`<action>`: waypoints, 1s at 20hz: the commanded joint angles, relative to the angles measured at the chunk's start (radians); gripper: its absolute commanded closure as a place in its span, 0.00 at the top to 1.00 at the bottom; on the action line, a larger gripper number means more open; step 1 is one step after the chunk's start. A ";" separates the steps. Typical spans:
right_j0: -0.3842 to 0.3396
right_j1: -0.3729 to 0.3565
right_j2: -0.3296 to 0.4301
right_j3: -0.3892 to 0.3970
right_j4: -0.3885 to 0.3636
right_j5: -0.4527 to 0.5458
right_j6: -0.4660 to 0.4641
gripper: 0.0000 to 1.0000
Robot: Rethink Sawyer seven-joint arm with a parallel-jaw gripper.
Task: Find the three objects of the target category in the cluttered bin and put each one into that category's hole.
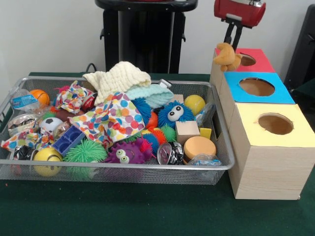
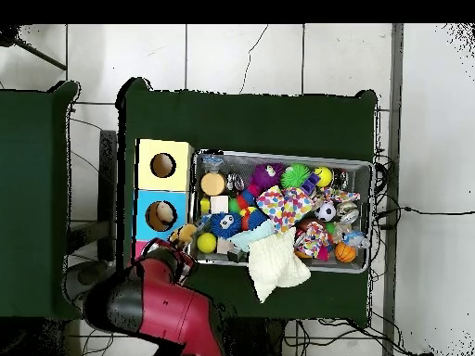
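The gripper [image 1: 231, 46] hangs from the red arm [image 1: 239, 11] above the red-topped box [image 1: 256, 61], and it is closed on a tan plush toy [image 1: 227, 57] — the toy dangles just beside the round hole [image 1: 247, 60] in that box, over its edge nearest the bin, not yet inside. From overhead the plush toy [image 2: 186, 232] shows at the bin's corner, close to the blue-topped box.

Taking the red-topped box as the landmark: the blue-topped box [image 1: 256, 87] touches it on the side toward the camera, and the yellow-topped box [image 1: 273, 125] follows in the same row, each with its own round hole. Just beside the row stands the wire mesh bin [image 1: 123, 172], crowded with clutter — a blue fuzzy creature with big eyes [image 1: 173, 113], a purple one [image 1: 124, 153], a green spiky ball [image 1: 84, 151], a yellow ball [image 1: 194, 103], a small basketball [image 1: 39, 96], a soccer ball [image 1: 50, 124], a wooden cube [image 1: 187, 131], an orange disc [image 1: 199, 146], a polka-dot cloth [image 1: 114, 118] and a cream knitted cloth [image 1: 118, 78] draped over the far rim.

Everything rests on a dark green tablecloth [image 1: 147, 211]. Overhead, the table stands on a pale tiled floor [image 2: 241, 56] with cables trailing across it.
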 commanded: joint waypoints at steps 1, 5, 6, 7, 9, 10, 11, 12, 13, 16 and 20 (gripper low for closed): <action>0.045 -0.073 0.062 0.115 0.050 0.021 0.270 0.00; 0.119 -0.090 0.013 0.127 0.058 0.048 0.305 0.00; 0.136 -0.088 0.003 0.128 0.063 0.050 0.316 0.00; 0.153 -0.086 -0.008 0.129 0.068 0.051 0.326 0.00; 0.203 -0.083 -0.040 0.129 0.077 0.069 0.351 0.00; 0.220 -0.080 -0.048 0.130 0.084 0.070 0.360 0.00; 0.229 -0.072 -0.047 0.132 0.093 0.063 0.365 0.00; 0.237 -0.065 -0.047 0.133 0.101 0.055 0.369 0.00; 0.251 -0.057 -0.048 0.136 0.110 0.047 0.376 0.00; 0.229 -0.046 -0.009 0.165 0.131 -0.020 0.357 0.00; 0.201 -0.039 0.031 0.204 0.136 -0.099 0.334 0.00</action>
